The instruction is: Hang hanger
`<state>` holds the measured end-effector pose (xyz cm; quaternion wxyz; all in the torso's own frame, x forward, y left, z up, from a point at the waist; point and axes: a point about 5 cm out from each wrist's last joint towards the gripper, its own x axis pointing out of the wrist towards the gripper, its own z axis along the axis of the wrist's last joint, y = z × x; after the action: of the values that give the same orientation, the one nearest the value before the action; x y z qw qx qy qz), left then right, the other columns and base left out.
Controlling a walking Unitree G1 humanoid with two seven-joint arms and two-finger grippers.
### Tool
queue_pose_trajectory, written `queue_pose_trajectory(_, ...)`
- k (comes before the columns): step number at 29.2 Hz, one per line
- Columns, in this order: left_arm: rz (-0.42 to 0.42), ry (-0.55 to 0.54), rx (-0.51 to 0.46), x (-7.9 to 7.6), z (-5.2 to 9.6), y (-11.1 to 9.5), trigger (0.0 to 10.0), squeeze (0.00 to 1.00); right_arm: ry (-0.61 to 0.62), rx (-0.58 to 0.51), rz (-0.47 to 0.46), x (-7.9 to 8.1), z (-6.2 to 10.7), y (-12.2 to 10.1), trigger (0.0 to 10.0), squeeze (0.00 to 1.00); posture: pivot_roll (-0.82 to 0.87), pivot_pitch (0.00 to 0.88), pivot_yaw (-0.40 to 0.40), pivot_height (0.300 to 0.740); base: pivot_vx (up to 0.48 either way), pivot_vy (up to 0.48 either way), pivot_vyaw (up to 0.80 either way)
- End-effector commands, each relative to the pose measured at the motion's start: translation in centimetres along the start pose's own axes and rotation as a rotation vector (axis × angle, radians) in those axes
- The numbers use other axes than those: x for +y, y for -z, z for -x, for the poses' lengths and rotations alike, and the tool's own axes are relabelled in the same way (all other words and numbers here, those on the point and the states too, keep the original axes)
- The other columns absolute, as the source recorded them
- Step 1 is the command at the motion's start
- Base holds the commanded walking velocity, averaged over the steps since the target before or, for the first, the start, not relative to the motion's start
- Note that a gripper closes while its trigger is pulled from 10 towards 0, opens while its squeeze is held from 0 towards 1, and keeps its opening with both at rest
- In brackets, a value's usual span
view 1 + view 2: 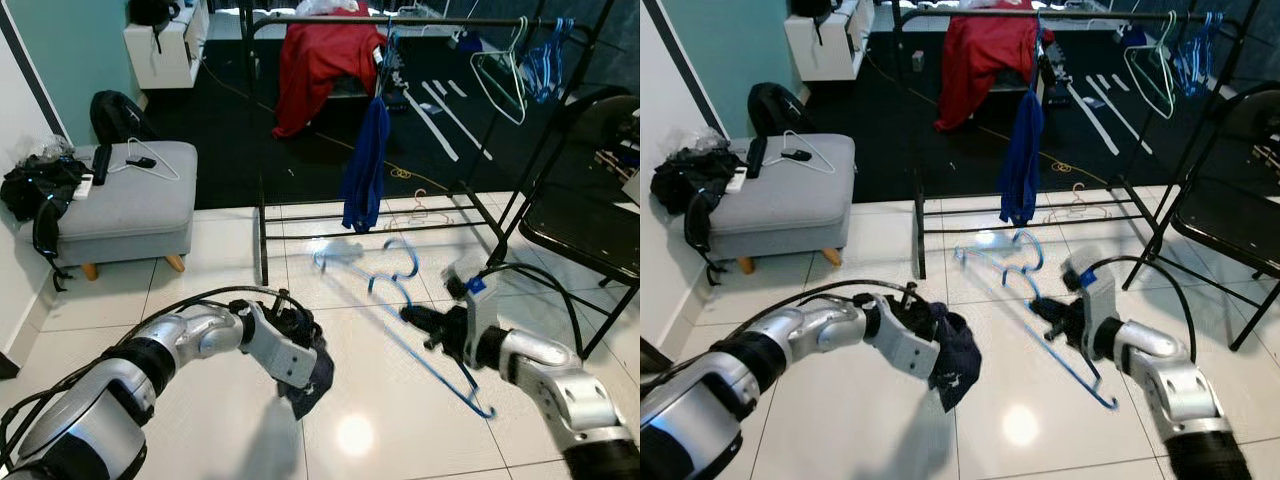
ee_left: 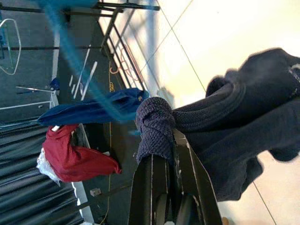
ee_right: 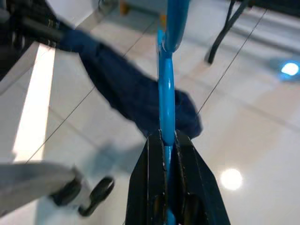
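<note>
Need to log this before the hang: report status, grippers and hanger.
Right gripper shut on blue hanger, held low over the tiles. Left gripper shut on dark garment. Clothes rack ahead, blue shirt hanging on it.

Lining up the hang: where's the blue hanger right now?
The blue hanger is clamped in the right gripper, held over the tiled floor before the clothes rack, right of the cloth-holding left gripper.

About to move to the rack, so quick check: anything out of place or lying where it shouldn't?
Yes. A copper-coloured wire hanger lies on the floor under the clothes rack instead of hanging. A white hanger rests on the grey ottoman. Black items spill over its end.
</note>
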<state>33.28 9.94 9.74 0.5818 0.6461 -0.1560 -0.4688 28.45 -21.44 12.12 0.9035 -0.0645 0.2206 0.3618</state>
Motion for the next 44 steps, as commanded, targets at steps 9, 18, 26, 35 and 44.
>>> queue_pose_trajectory(9, -0.007, 0.011, 0.014, -0.3, 0.1, 0.2, 10.0, 0.00, -0.244, 0.250, -0.001, 2.5, 1.2, 1.4, 10.0, 0.00, -0.07, 0.069, -0.041, 0.740, 0.000, 0.000, 0.00)
queue_pose_trajectory(18, -0.014, -0.030, -0.023, 0.5, -0.1, -0.3, 10.0, 0.00, -0.274, 0.313, -0.036, 3.0, 1.0, 2.9, 10.0, 0.00, -0.07, 0.058, -0.042, 0.740, 0.000, 0.000, 0.00)
queue_pose_trajectory(26, -0.029, -0.022, -0.046, 0.3, 0.0, -0.6, 10.0, 0.00, -0.169, 0.275, -0.040, 1.7, 0.6, 2.6, 10.0, 0.00, -0.06, 0.051, -0.044, 0.740, 0.000, 0.000, 0.00)
queue_pose_trajectory(35, -0.024, -0.007, -0.034, -0.1, 0.0, -0.4, 10.0, 0.00, -0.190, 0.293, -0.034, 2.6, 0.9, 2.5, 10.0, 0.00, -0.07, 0.056, -0.045, 0.740, 0.000, 0.000, 0.00)
queue_pose_trajectory(44, -0.023, -0.013, -0.041, 0.1, -0.1, -0.5, 10.0, 0.00, -0.156, 0.288, -0.031, 2.4, 1.0, 2.3, 10.0, 0.00, -0.07, 0.065, -0.037, 0.740, 0.000, 0.000, 0.00)
